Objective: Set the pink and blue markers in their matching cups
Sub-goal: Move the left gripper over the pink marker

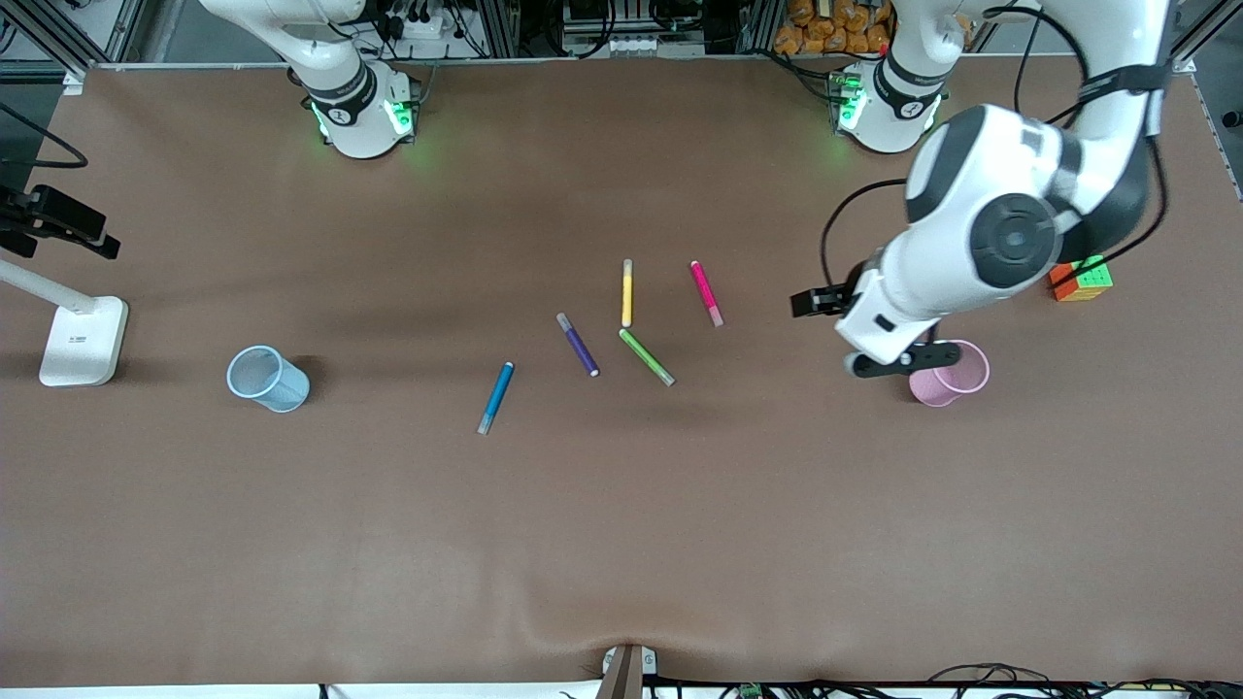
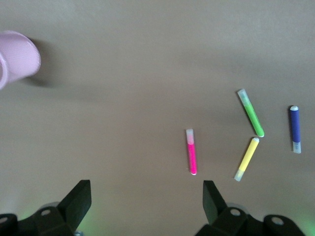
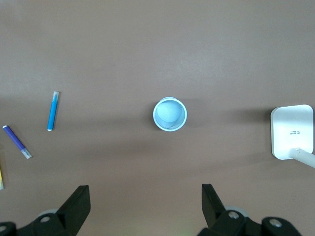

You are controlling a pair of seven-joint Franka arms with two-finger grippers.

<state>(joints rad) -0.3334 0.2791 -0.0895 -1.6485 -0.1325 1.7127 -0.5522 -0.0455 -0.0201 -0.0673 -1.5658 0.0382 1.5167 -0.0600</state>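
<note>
Even, soft overhead light falls on the brown counter (image 1: pixel 388 534), dimmer toward the frame's lower edge. Short, diffuse shadows sit beside the cups. Green base lights glow along the top. Both wrist views look slightly hazy.

Pink cup (image 1: pixel 957 374): rim at 9 o'clock hidden by left arm; cut off in left wrist view.

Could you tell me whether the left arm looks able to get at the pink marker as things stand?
Probably yes. The pink marker lies alone on bare table, apart from the yellow pen, and the left gripper, jaws open, hangs beside the pink cup with nothing between.
</note>
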